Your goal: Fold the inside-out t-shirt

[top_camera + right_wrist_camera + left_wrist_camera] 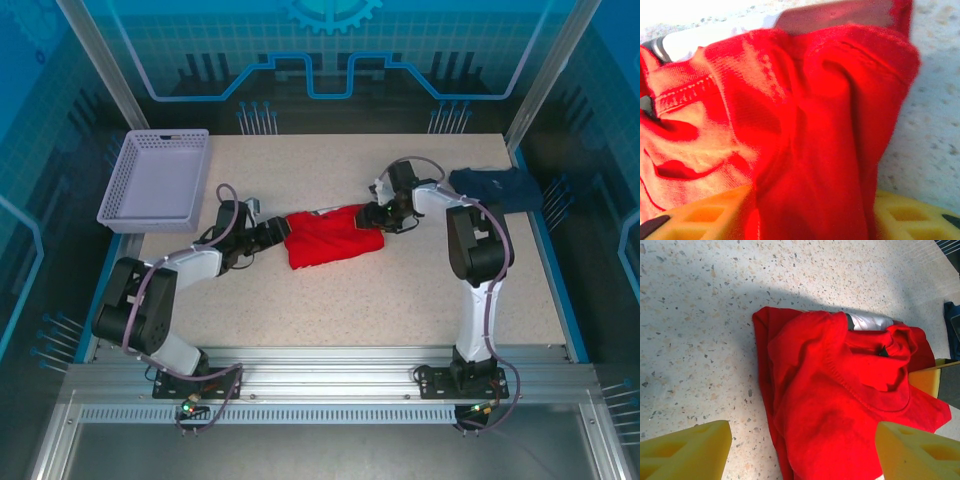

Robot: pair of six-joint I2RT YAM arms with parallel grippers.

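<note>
Inside-out t-shirt (330, 236) lies bunched in a wad mid table (400, 300). Risk: a grab catches several layers and drags the whole wad instead of opening it. Left end effector (272, 233) at its left edge, spread wide, pinching nothing. Right end effector (378, 215) at right edge, cloth ridge between fingers; not clamped yet.

Probably a robotics lab: aluminium frame (330, 385), speckled table (350, 295) (blue printed walls (330, 60)).
</note>
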